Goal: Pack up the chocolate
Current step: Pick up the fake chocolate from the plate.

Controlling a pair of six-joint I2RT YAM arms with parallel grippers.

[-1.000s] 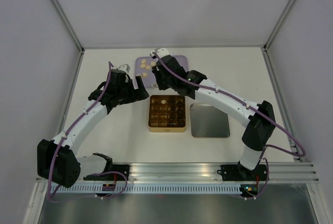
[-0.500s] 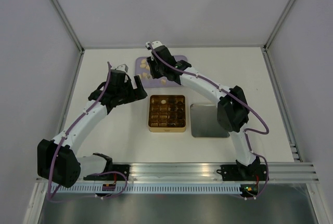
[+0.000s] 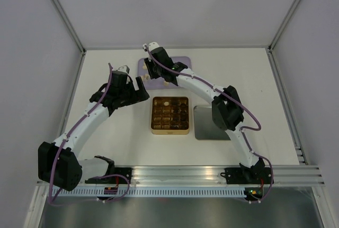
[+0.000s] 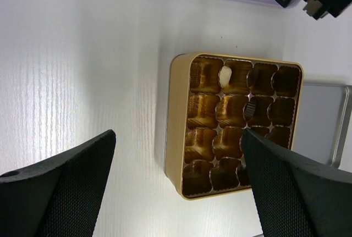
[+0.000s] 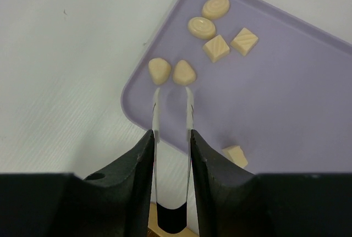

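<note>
Several cream chocolate pieces lie on the purple tray (image 5: 286, 94). Two of them (image 5: 159, 71) (image 5: 184, 72) lie near its left edge. My right gripper (image 5: 171, 135) is shut on metal tweezers (image 5: 188, 105). The tweezer tips are apart and empty, just short of those two pieces. The gold gridded tin (image 4: 179, 132) holds one cream piece (image 4: 225, 76) in a far-row cell. My left gripper (image 4: 179, 135) is open and empty, hovering left of the tin (image 3: 170, 115). A few dark brown pieces show in the tin.
The tin's flat metal lid (image 3: 213, 122) lies right of the tin. The purple tray (image 3: 183, 61) sits behind the tin, with my right arm stretched over it. White walls close in the table on three sides.
My right arm has swung left and farther across the purple tray, its elbow folding in. The tweezers now point at the tray's left pieces. The left arm has not moved.
</note>
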